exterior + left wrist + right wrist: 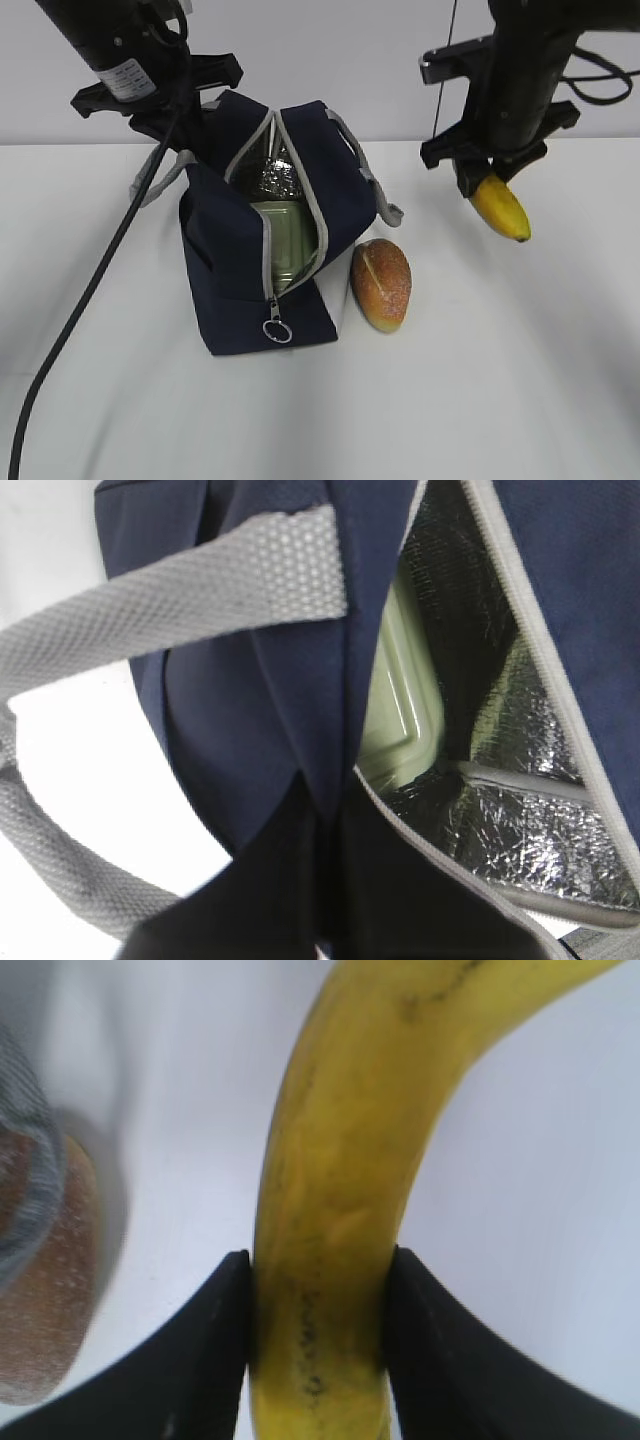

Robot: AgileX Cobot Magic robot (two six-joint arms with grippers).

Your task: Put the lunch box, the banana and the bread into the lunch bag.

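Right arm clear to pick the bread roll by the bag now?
Probably not yet: the right tool is shut on the curved yellow banana, held above the table. The golden-brown oval bread roll itself lies uncovered beside the navy fabric lunch bag.

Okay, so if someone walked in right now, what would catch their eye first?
Probably the banana, hanging above the table at the right, clamped in the right claw. Next, the navy lunch bag at centre, unzipped, with the green-lidded lunch box inside and the bread lying just right of it.
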